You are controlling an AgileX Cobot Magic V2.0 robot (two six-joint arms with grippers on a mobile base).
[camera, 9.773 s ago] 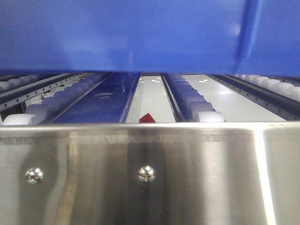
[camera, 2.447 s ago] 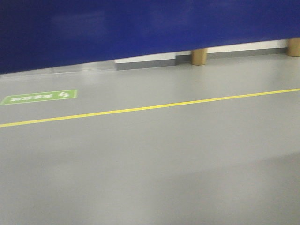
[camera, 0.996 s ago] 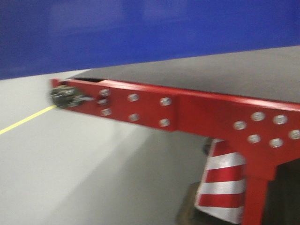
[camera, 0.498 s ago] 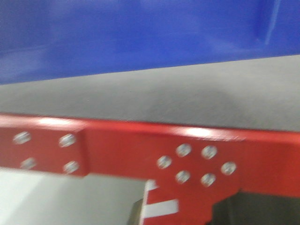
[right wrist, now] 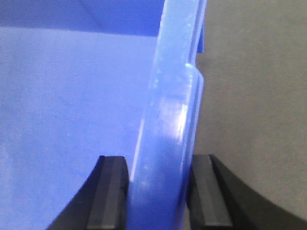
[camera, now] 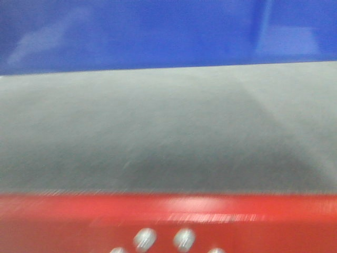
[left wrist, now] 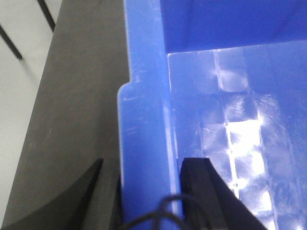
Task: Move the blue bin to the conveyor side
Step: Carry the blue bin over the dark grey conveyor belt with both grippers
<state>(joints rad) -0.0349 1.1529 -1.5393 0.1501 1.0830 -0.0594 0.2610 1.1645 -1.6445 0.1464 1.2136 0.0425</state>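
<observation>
Blue plastic, glossy, so could slip: holding blue bin [camera: 158, 31] at 12 o'clock over dark conveyor belt, left jaws clamped on its 9 o'clock wall, right jaws on 3 o'clock. Could tilt if lowered unevenly, or clip red frame [camera: 63, 216] at 6 o'clock.

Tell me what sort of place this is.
Probably a warehouse or factory floor. A red bolted steel frame carries a dark grey belt-like surface, a large blue bin is over that surface, and pale smooth flooring shows beside it.
</observation>
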